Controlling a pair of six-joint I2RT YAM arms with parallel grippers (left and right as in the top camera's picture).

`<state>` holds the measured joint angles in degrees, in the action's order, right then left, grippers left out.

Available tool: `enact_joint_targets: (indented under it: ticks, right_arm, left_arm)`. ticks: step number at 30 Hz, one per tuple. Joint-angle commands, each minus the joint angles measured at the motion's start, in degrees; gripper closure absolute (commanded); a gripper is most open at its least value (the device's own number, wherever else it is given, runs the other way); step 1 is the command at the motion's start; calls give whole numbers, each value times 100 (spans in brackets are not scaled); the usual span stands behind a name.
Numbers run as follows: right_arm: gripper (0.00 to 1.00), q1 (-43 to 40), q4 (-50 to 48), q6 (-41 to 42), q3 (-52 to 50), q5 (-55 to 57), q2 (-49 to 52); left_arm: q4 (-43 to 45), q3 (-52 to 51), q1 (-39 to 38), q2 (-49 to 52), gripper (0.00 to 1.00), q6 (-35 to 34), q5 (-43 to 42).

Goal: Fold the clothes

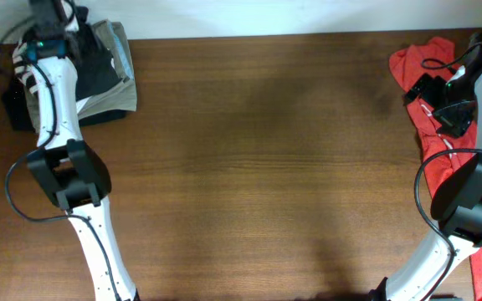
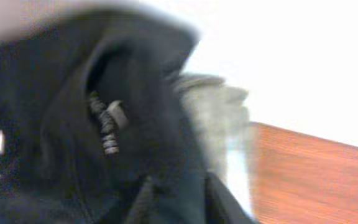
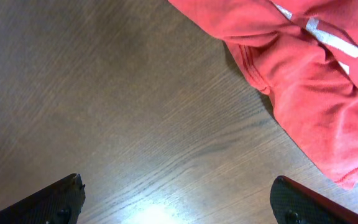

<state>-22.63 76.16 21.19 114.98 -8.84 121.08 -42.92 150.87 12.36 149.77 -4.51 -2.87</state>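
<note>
Right end effector (image 3: pixel 178 190) agape beside red-orange shirt (image 3: pixel 316 93); left end effector (image 1: pixel 57 21) at charcoal T-shirt (image 2: pixel 61 143), grip indiscernible, lettering illegible.

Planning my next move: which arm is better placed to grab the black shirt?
Left. The left arm reaches over the stack at the table's far-left corner, and its wrist view is filled with the black shirt. The right end effector is open over bare wood beside the red shirt.

The left arm (image 1: pixel 55 100) reaches to the far left corner, left gripper (image 1: pixel 51 23) state unreadable. The right arm (image 1: pixel 478 171) folds along the right edge, right gripper (image 3: pixel 178 202) spread wide.
</note>
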Motion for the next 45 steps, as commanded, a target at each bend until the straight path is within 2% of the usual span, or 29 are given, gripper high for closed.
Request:
enact_joint_targets:
  ticks: [1, 2, 3, 4, 6, 8, 9, 12, 16, 19, 23, 26, 30, 33, 35, 37, 38, 40, 41, 42, 45]
  right_arm:
    - [1, -26, 11, 4, 96, 72, -103]
    - [1, -26, 11, 4, 96, 74, -103]
    - [1, -26, 11, 4, 96, 72, -103]
    - [1, -26, -142, 184, 96, 33, -103]
    - [1, -26, -627, 634, 96, -133, -103]
    - [1, -28, -129, 629, 98, -903, -105]
    - [1, -50, -120, 450, 98, -1611, -149]
    - [1, 13, 4, -199, 98, -1681, -529]
    - [1, 372, 717, -509, 96, -1139, -2103]
    - [1, 1290, 811, -317, 96, -160, -3331]
    - [1, 2474, 1215, -317, 96, 33, -4430]
    - [1, 2503, 1434, -326, 96, 68, -4551]
    - [1, 2503, 2002, -385, 96, 772, -4546]
    - [1, 2503, 2000, -490, 50, 916, -4572]
    - [1, 2503, 1648, -494, -212, 1001, -4804]
    - [1, 2503, 669, -560, -1141, 992, -5556]
    - [1, 2485, -221, -763, -2269, 940, -6363]
    - [2, 2481, -1117, -901, -3626, 938, -7285]
    - [1, 2481, -1740, -901, -4625, 955, -7895]
    - [1, 2481, -2647, -896, -6043, 951, -8817]
    - [1, 2481, -4190, -894, -8317, 782, -10174]
  left_arm:
    - [-455, 284, -76, -1694, 47, -42, -1609]
    - [-929, 284, -74, -2175, 22, -42, -1978]
    - [-1266, 284, -74, -2411, 14, -42, -2039]
    - [-1663, 284, -76, -2664, 1, -42, -2031]
    - [-2664, 284, -74, -3163, 1, -39, -2028]
    - [-3427, 284, -74, -3388, 1, -39, -2028]
    - [-3757, 284, -74, -3410, 1, -39, -2028]
    - [-4339, 282, -74, -3397, 1, -39, -2026]
    - [-4422, 282, -74, -3397, 1, -39, -2026]
    - [-4422, 282, -74, -3397, 1, -39, -2026]
    - [-4422, 282, -74, -3397, 1, -39, -2026]
    - [-4422, 282, -74, -3397, 1, -39, -2026]
    - [-4422, 282, -74, -3397, 1, -39, -2026]
    - [-4422, 282, -74, -3397, 1, -39, -2026]
    - [-4422, 282, -74, -3397, 1, -39, -2026]
    - [-4422, 282, -74, -3397, 1, -39, -2026]
    - [-4422, 282, -74, -3397, 1, -39, -2026]
    - [-4422, 282, -74, -3397, 1, -39, -2026]
    - [-4422, 282, -74, -3397, 1, -39, -2026]
    - [-4422, 282, -70, -3397, 1, -39, -2026]
    - [-4422, 282, -70, -3397, 1, -39, -2026]
